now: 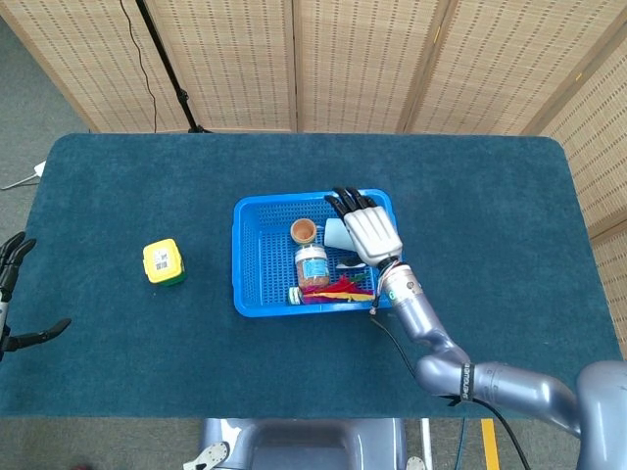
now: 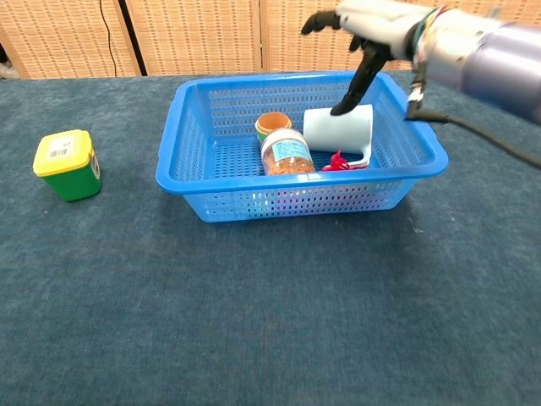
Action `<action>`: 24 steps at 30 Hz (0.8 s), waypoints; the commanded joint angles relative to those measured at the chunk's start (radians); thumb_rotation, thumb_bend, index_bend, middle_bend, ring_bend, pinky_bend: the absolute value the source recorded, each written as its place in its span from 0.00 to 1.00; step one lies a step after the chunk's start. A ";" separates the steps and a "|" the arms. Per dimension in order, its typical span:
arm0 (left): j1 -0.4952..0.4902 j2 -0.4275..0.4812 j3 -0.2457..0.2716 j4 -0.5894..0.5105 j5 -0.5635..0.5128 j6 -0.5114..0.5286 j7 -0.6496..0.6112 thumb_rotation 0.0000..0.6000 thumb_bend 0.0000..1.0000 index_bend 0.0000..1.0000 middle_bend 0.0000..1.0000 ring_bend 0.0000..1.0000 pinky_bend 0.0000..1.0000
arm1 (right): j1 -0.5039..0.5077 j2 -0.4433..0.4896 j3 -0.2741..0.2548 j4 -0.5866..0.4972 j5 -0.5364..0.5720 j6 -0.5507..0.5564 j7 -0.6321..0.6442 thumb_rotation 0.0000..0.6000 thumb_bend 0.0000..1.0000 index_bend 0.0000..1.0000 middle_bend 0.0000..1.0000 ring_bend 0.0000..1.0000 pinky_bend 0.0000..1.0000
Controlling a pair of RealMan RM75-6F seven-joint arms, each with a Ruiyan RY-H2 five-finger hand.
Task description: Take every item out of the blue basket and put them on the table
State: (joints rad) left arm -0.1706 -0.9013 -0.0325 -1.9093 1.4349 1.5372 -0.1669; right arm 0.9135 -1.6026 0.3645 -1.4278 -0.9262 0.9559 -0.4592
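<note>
The right hand point(image 2: 385, 25) hangs over the blue basket point(image 1: 253, 284) with its fingers point(image 2: 355, 80) spread and released, grasping nothing; in the chest view one dark fingertip points down to the top of the white mug point(image 2: 338, 128), at or just above its surface, and contact cannot be told for sure. In the head view the same right hand point(image 1: 370, 233) covers the right part of the mug, of which about half shows at the hand's left edge. The mug lies on its side in the right part of the basket, its handle toward the front rim. Just left of it lies a small jar point(image 2: 286, 153) with a blue label and brownish contents, and behind the jar sits a small orange cup point(image 2: 273, 123). In front of the mug, against the basket floor, lies a bundle of red and yellow strips point(image 1: 338, 289). The right forearm runs from the hand down across the basket's near right corner toward the robot. The basket rests near the middle of the dark blue worktop point(image 1: 490, 196). Well to the left of the basket, a yellow-lidded green box point(image 2: 67, 164) stands on the worktop. At the far left edge of the head view the left hand point(image 1: 12, 294) hovers beside the worktop, fingers apart and empty.
</note>
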 commanded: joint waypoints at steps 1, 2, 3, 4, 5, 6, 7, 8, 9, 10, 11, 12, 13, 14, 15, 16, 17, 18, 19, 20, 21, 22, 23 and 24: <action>-0.002 0.003 -0.006 0.004 -0.006 -0.012 -0.007 1.00 0.02 0.00 0.00 0.00 0.00 | 0.025 -0.048 -0.019 0.042 0.021 0.019 -0.042 1.00 0.00 0.14 0.11 0.10 0.23; -0.004 0.004 -0.009 0.005 -0.008 -0.019 -0.015 1.00 0.02 0.00 0.00 0.00 0.00 | 0.028 -0.062 -0.027 0.058 0.020 0.024 -0.052 1.00 0.00 0.15 0.11 0.11 0.24; -0.006 0.006 -0.011 0.007 -0.008 -0.027 -0.025 1.00 0.02 0.00 0.00 0.00 0.00 | 0.031 -0.074 -0.035 0.077 0.018 0.029 -0.058 1.00 0.00 0.16 0.13 0.13 0.25; -0.007 0.007 -0.012 0.008 -0.008 -0.034 -0.033 1.00 0.02 0.00 0.00 0.00 0.00 | 0.032 -0.085 -0.039 0.094 0.016 0.032 -0.059 1.00 0.00 0.16 0.13 0.13 0.26; -0.009 0.009 -0.013 0.009 -0.009 -0.041 -0.039 1.00 0.02 0.00 0.00 0.00 0.00 | 0.031 -0.096 -0.044 0.110 0.014 0.035 -0.057 1.00 0.00 0.17 0.14 0.14 0.26; -0.010 0.010 -0.015 0.011 -0.010 -0.046 -0.041 1.00 0.02 0.00 0.00 0.00 0.00 | 0.031 -0.106 -0.047 0.124 0.012 0.038 -0.054 1.00 0.00 0.17 0.14 0.14 0.27; -0.011 0.010 -0.017 0.011 -0.011 -0.050 -0.040 1.00 0.02 0.00 0.00 0.00 0.00 | 0.031 -0.113 -0.051 0.137 0.009 0.038 -0.050 1.00 0.00 0.17 0.14 0.14 0.27; -0.012 0.010 -0.019 0.011 -0.011 -0.054 -0.039 1.00 0.02 0.00 0.00 0.00 0.00 | 0.031 -0.122 -0.054 0.151 0.006 0.038 -0.047 1.00 0.00 0.17 0.14 0.14 0.27; -0.012 0.009 -0.020 0.010 -0.011 -0.057 -0.038 1.00 0.02 0.00 0.00 0.00 0.00 | 0.032 -0.129 -0.057 0.166 0.003 0.039 -0.048 1.00 0.00 0.17 0.14 0.14 0.27; -0.012 0.009 -0.020 0.010 -0.010 -0.060 -0.038 1.00 0.02 0.00 0.00 0.00 0.00 | 0.034 -0.135 -0.060 0.179 0.001 0.039 -0.051 1.00 0.00 0.17 0.15 0.14 0.27; -0.013 0.009 -0.021 0.009 -0.008 -0.063 -0.038 1.00 0.02 0.00 0.00 0.00 0.00 | 0.037 -0.143 -0.063 0.196 -0.001 0.037 -0.054 1.00 0.00 0.17 0.15 0.15 0.27; -0.013 0.009 -0.021 0.009 -0.006 -0.068 -0.039 1.00 0.02 0.00 0.00 0.00 0.00 | 0.040 -0.151 -0.066 0.217 -0.001 0.033 -0.058 1.00 0.00 0.17 0.15 0.15 0.27; -0.014 0.009 -0.021 0.009 -0.005 -0.071 -0.040 1.00 0.02 0.00 0.00 0.00 0.00 | 0.044 -0.160 -0.068 0.238 -0.002 0.029 -0.061 1.00 0.00 0.18 0.15 0.15 0.27; -0.014 0.010 -0.022 0.009 -0.004 -0.074 -0.041 1.00 0.02 0.00 0.00 0.00 0.00 | 0.046 -0.168 -0.071 0.258 -0.004 0.026 -0.063 1.00 0.00 0.18 0.15 0.15 0.27; -0.014 0.010 -0.023 0.009 -0.004 -0.077 -0.042 1.00 0.02 0.00 0.00 0.00 0.00 | 0.049 -0.176 -0.076 0.281 -0.005 0.020 -0.067 1.00 0.00 0.18 0.15 0.15 0.27; -0.014 0.010 -0.024 0.009 -0.004 -0.080 -0.042 1.00 0.02 0.00 0.00 0.00 0.00 | 0.051 -0.184 -0.080 0.300 -0.006 0.014 -0.068 1.00 0.00 0.18 0.15 0.15 0.27; -0.014 0.010 -0.025 0.010 -0.004 -0.082 -0.041 1.00 0.02 0.00 0.00 0.00 0.00 | 0.051 -0.191 -0.082 0.318 -0.004 0.008 -0.069 1.00 0.00 0.18 0.15 0.15 0.27; -0.014 0.010 -0.026 0.010 -0.004 -0.084 -0.040 1.00 0.02 0.00 0.00 0.00 0.00 | 0.051 -0.199 -0.082 0.332 -0.001 0.002 -0.066 1.00 0.00 0.18 0.15 0.15 0.27; -0.014 0.010 -0.027 0.011 -0.004 -0.085 -0.040 1.00 0.02 0.00 0.00 0.00 0.00 | 0.051 -0.204 -0.082 0.341 0.001 -0.001 -0.065 1.00 0.00 0.18 0.15 0.15 0.27; -0.014 0.010 -0.028 0.011 -0.004 -0.087 -0.040 1.00 0.02 0.00 0.00 0.00 0.00 | 0.053 -0.210 -0.083 0.355 0.004 -0.007 -0.067 1.00 0.00 0.17 0.15 0.15 0.27; -0.014 0.010 -0.028 0.011 -0.005 -0.088 -0.041 1.00 0.02 0.00 0.00 0.00 0.00 | 0.055 -0.216 -0.085 0.369 0.005 -0.012 -0.073 1.00 0.00 0.17 0.15 0.15 0.27; -0.013 0.010 -0.029 0.012 -0.005 -0.090 -0.042 1.00 0.02 0.00 0.00 0.00 0.00 | 0.057 -0.222 -0.086 0.382 0.007 -0.017 -0.079 1.00 0.00 0.17 0.15 0.15 0.27; -0.013 0.010 -0.030 0.013 -0.006 -0.092 -0.043 1.00 0.02 0.00 0.00 0.00 0.00 | 0.058 -0.229 -0.087 0.394 0.009 -0.020 -0.083 1.00 0.00 0.17 0.15 0.15 0.27; -0.013 0.010 -0.032 0.014 -0.008 -0.094 -0.043 1.00 0.02 0.00 0.00 0.00 0.00 | 0.060 -0.235 -0.087 0.405 0.010 -0.023 -0.087 1.00 0.00 0.17 0.15 0.15 0.27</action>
State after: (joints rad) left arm -0.1835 -0.8909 -0.0636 -1.8956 1.4272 1.4439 -0.2097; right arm 0.9692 -1.8255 0.2802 -1.0389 -0.9199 0.9414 -0.5373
